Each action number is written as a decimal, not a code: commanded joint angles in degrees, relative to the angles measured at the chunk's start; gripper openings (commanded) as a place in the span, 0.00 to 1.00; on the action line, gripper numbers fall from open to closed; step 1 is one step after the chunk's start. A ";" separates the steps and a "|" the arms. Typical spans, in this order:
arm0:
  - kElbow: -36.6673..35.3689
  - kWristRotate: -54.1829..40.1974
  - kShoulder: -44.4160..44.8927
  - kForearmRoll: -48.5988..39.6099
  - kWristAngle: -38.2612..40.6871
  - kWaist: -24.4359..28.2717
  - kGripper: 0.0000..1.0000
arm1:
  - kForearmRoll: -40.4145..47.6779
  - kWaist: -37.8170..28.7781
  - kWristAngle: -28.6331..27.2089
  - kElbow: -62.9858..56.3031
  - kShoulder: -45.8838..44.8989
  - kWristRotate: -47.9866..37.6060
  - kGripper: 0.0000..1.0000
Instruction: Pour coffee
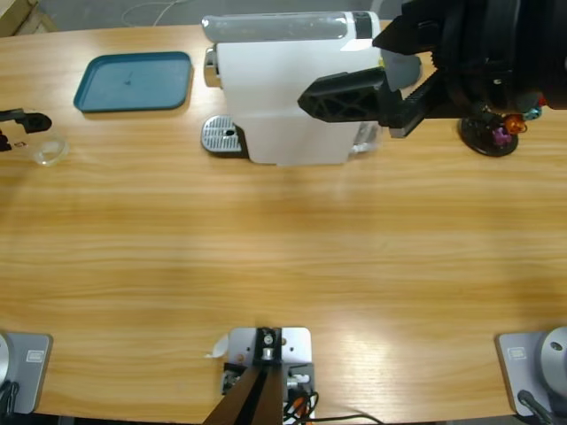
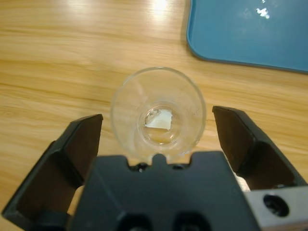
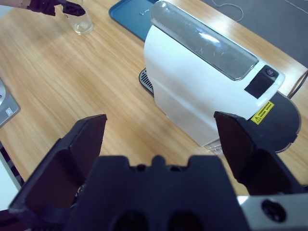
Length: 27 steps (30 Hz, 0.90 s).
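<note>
With its jaws spread either side of the glass tumbler, the left hand could tip it if it closes off-centre; right hand gapes empty above the coffee machine.

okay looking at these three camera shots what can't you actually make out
- High view: the capsule stand is half covered by the right arm.
- High view: the left gripper is cut off by the picture's edge.
</note>
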<state>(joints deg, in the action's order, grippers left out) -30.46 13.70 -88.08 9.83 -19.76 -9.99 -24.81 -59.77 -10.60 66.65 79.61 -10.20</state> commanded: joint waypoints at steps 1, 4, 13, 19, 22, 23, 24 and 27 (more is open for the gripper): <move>2.34 0.09 -6.76 6.52 -0.19 1.64 0.99 | 0.38 -0.47 0.05 -2.41 2.14 -1.14 1.00; 2.43 0.01 -8.62 8.89 0.48 1.73 0.99 | 0.36 -0.47 0.11 -2.34 2.21 -1.28 1.00; 3.03 -1.09 -9.76 9.94 1.48 2.17 0.51 | 0.29 -0.43 0.14 -2.02 2.51 -1.40 1.00; 4.22 -3.92 -7.30 10.26 5.29 1.94 0.00 | 0.17 -0.43 -0.12 -2.05 1.75 -1.37 1.00; 4.31 -7.32 -3.40 10.03 6.54 0.80 0.00 | -1.73 -0.35 -1.76 -1.79 -0.23 -0.52 1.00; 4.12 -8.97 -1.78 9.54 7.40 0.50 0.00 | -3.05 -0.35 -2.41 -1.56 -1.23 0.44 1.00; 3.87 -10.76 -0.22 9.01 8.93 0.38 0.00 | -4.73 -0.35 -2.97 -1.25 -2.27 1.62 1.00; 2.38 -15.65 4.34 6.90 16.54 -1.54 0.00 | -9.48 -0.35 -4.50 -0.91 -6.40 3.22 1.00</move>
<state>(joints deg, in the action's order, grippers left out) -27.83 6.16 -92.61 19.77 -13.28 -8.84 -26.64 -59.77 -11.78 66.26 79.40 -10.23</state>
